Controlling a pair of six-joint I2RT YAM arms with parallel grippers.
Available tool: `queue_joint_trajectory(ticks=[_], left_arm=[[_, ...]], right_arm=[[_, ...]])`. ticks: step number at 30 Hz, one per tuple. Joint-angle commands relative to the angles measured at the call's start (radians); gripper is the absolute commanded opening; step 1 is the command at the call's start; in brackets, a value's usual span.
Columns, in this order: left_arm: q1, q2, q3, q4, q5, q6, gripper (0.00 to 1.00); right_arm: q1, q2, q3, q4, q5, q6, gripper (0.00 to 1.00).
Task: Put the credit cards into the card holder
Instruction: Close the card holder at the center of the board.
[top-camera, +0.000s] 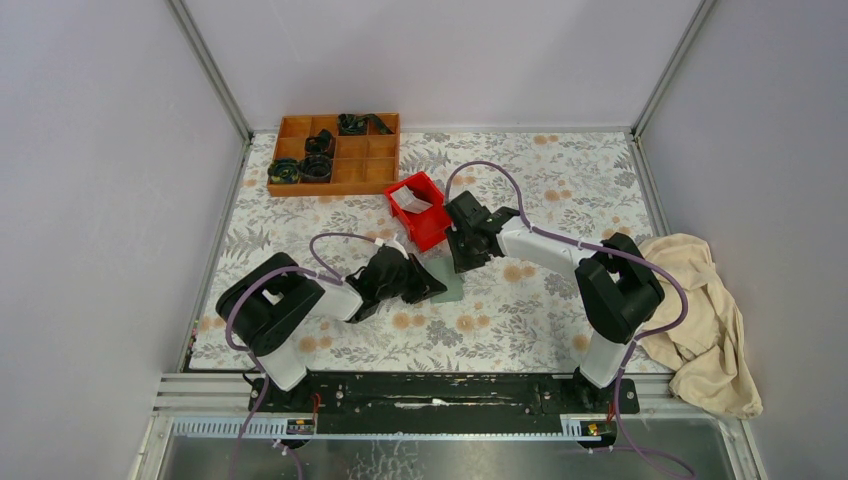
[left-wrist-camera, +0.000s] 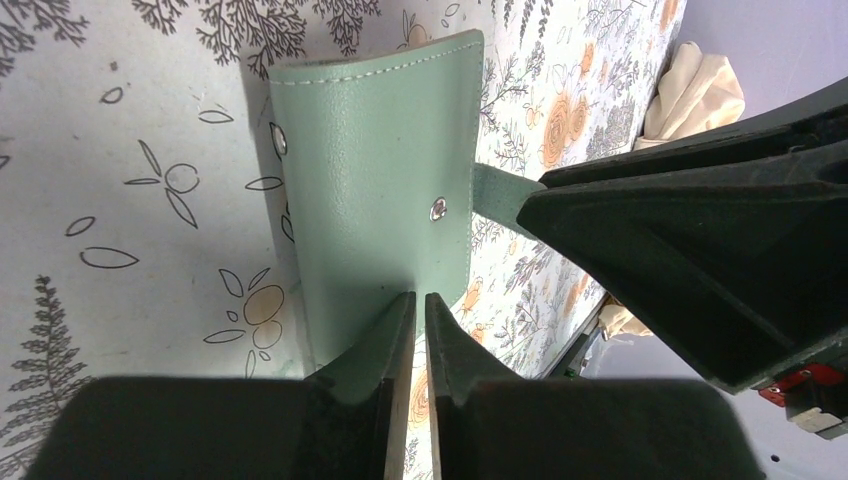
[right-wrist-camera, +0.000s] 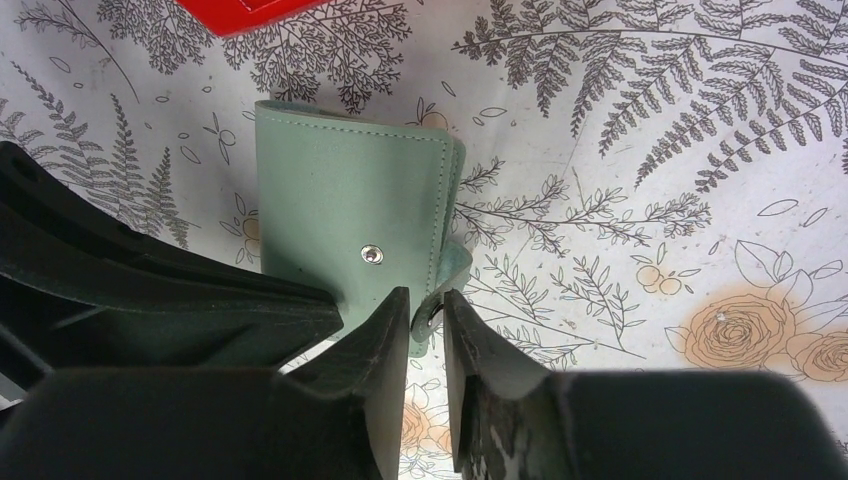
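holder (left-wrist-camera: 370, 170) mid-table, 5 o'clock of bin (top-camera: 432, 232) | my right gripper (right-wrist-camera: 427, 300) pinching its snap tab (left-wrist-camera: 498, 195) | my left gripper (left-wrist-camera: 420, 300) nearly closed at holder's edge, can't tell if gripping | risk: thin tab slips, holder won't open

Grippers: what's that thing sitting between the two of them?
The green card holder lies between the left gripper and the right gripper, clearest in the top view.

Two YAM arms. L arm (top-camera: 335, 300) & R arm (top-camera: 545, 246): white link shells, bulky black joints, purple cables (top-camera: 497, 172) looping alongside. Black base rail (top-camera: 440, 392) at table (top-camera: 520, 325) near edge. L gripper (left-wrist-camera: 420, 300), R gripper (right-wrist-camera: 427, 300): matte black wedge fingers, red tab on R's body.
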Motion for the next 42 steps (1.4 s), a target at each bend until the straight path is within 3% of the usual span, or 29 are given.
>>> queue_joint_trajectory(ticks=[1, 20, 25, 34, 42], left_arm=[[-0.007, 0.034, 0.003, -0.101, -0.001, 0.043, 0.15], [-0.008, 0.061, 0.023, -0.109, 0.003, 0.044, 0.15], [-0.008, 0.071, 0.030, -0.110, 0.009, 0.046, 0.15], [-0.007, 0.083, 0.038, -0.113, 0.019, 0.051, 0.15], [-0.008, 0.099, 0.050, -0.113, 0.030, 0.053, 0.14]], right_arm=[[-0.006, -0.012, 0.003, -0.005, 0.007, 0.001, 0.25], [-0.003, 0.021, 0.033, -0.024, 0.013, -0.013, 0.03], [0.006, 0.042, 0.047, -0.022, 0.015, -0.012, 0.03], [0.016, 0.046, 0.066, -0.026, 0.024, -0.001, 0.13], [0.019, 0.066, 0.089, -0.029, 0.027, 0.002, 0.11]])
